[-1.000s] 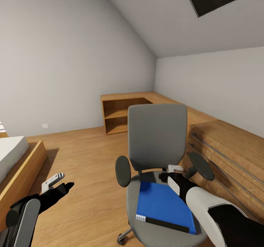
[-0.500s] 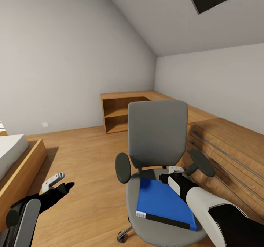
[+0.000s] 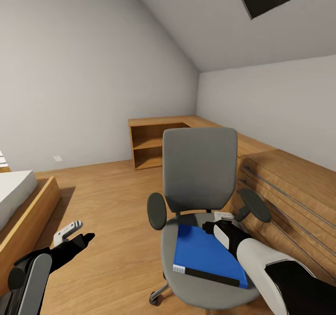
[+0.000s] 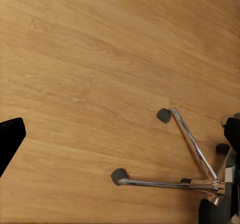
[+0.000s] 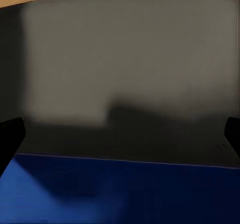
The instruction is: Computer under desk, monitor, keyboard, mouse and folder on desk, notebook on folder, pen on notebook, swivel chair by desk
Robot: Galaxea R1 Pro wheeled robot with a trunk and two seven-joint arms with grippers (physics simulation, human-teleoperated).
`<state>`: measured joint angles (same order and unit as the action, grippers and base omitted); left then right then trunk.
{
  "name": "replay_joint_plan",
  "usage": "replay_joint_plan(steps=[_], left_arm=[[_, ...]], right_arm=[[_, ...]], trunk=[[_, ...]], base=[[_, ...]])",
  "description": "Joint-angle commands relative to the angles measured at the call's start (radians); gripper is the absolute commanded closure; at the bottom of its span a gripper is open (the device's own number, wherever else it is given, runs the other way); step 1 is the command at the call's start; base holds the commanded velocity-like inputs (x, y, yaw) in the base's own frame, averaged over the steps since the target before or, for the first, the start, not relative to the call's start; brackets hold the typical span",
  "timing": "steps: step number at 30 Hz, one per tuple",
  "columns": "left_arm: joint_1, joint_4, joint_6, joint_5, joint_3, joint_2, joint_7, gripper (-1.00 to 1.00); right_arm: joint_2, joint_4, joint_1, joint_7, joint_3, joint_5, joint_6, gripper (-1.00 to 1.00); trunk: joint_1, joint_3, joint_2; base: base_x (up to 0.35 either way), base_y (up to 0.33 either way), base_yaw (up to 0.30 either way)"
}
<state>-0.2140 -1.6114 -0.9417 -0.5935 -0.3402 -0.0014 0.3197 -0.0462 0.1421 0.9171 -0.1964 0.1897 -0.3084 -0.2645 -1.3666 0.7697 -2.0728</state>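
The swivel chair (image 3: 199,172), grey with round black armrests, stands on the wooden floor in the middle of the head view. The blue folder (image 3: 207,256) lies flat on its seat, black spine toward me. My right gripper (image 3: 215,221) hovers open over the folder's far edge, close to the backrest. In the right wrist view the right gripper (image 5: 120,134) has its fingertips (image 5: 10,139) spread wide, with the folder (image 5: 115,191) below and the grey chair (image 5: 125,59) padding ahead. My left gripper (image 3: 74,234) hangs open over bare floor left of the chair. The left wrist view shows the chair's chrome base (image 4: 190,176).
A low wooden shelf unit (image 3: 151,144) stands in the far corner. A light wooden dresser (image 3: 289,193) runs along the right wall, close behind the chair's right armrest. A bed (image 3: 21,203) on a wooden frame sits at the left.
The chair with the folder on it has edged slightly away from me and a little more of its seat front shows. Both grippers have hardly moved.
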Motion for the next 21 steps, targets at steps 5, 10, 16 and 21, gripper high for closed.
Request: replay_joint_plan(steps=[5,10,16,21], left_arm=[[-0.001,-0.001,-0.003,-0.011,-0.003,0.0,0.009,-1.0],[-0.001,-0.001,-0.004,-0.011,-0.003,0.0,0.009,-1.0],[-0.001,-0.001,-0.005,-0.011,-0.003,0.0,0.008,-1.0],[-0.001,-0.001,-0.004,-0.011,-0.003,0.0,0.008,-1.0]], right_arm=[[0.0,0.003,0.0,-0.005,0.009,-0.009,-0.028,-1.0],[0.0,0.004,0.0,-0.005,0.009,-0.009,-0.031,-1.0],[0.001,0.004,0.0,-0.005,0.008,-0.009,-0.032,-1.0],[0.001,0.004,0.0,-0.005,0.009,-0.009,-0.032,-1.0]], trunk=[[0.0,0.001,0.0],[0.0,0.001,0.0],[0.0,0.001,0.0],[0.0,0.001,0.0]], base=[[-0.11,0.0,0.0],[-0.235,0.0,0.0],[-0.035,0.0,0.0],[-0.005,0.0,0.0]])
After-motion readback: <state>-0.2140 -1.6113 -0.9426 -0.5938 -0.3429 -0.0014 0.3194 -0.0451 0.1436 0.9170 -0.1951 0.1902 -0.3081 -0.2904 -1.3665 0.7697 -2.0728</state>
